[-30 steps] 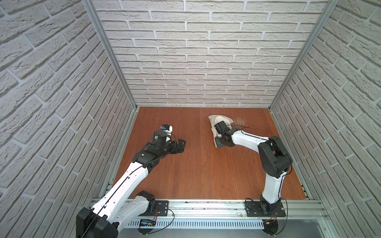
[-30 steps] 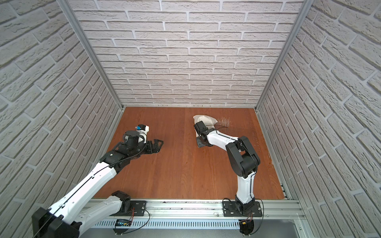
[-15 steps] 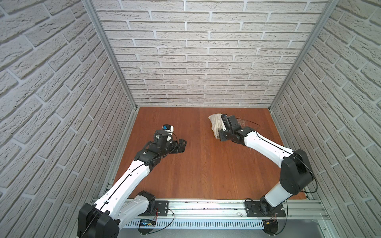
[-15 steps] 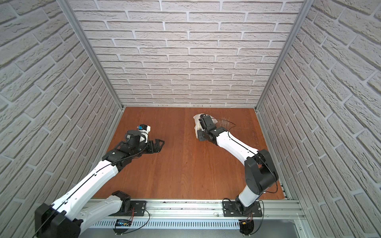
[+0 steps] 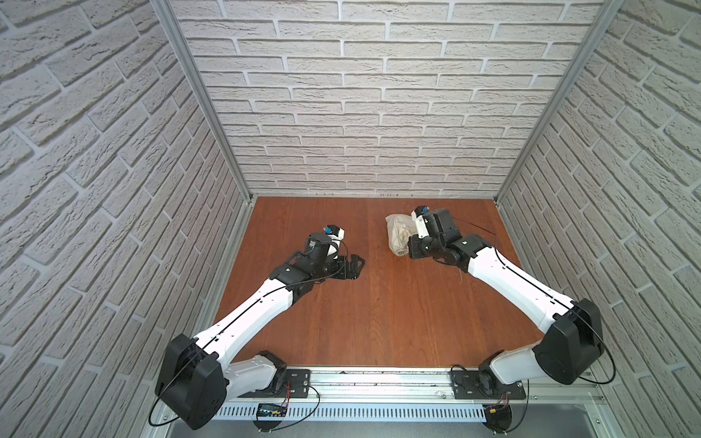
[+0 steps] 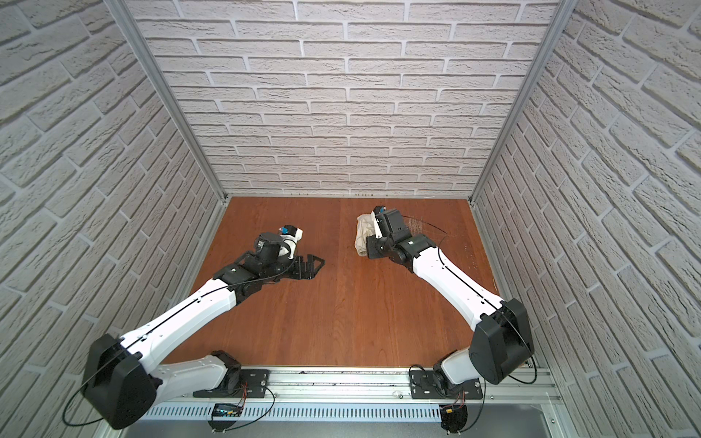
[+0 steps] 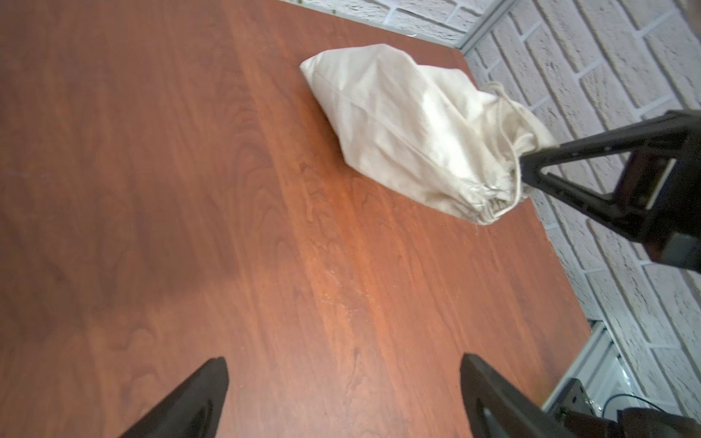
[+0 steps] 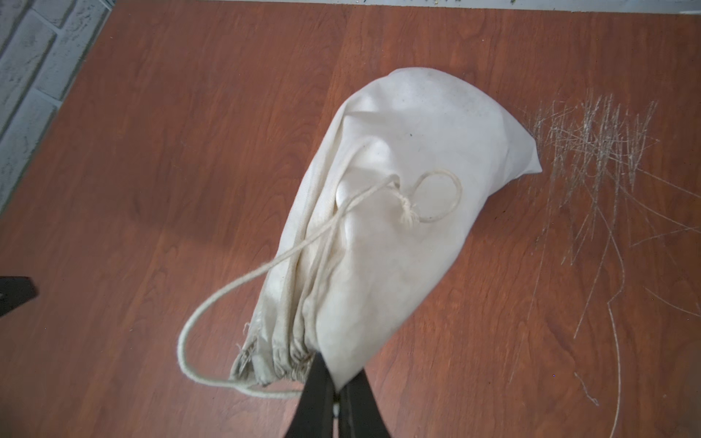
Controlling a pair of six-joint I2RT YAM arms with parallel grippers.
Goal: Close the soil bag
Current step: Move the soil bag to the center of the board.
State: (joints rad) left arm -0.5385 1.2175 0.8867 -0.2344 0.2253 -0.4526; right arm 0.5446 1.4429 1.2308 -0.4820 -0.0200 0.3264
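Soil bag point(image 8: 398, 227) lies sideways just right of centre on the table point(image 8: 151, 151); the right gripper point(image 8: 335, 390), swung round since a second ago, pinches its gathered neck; cord point(image 8: 181, 341) slack, so closing looks unfinished; left gripper point(image 7: 343, 362) spread, well apart.

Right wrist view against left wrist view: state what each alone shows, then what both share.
Right wrist only: the cord's frayed knot lying on the soil bag, and dense scratches on the table. Left wrist only: the left gripper with jaws wide apart. Both: the bag on the table, the right gripper shut on its gathered mouth.
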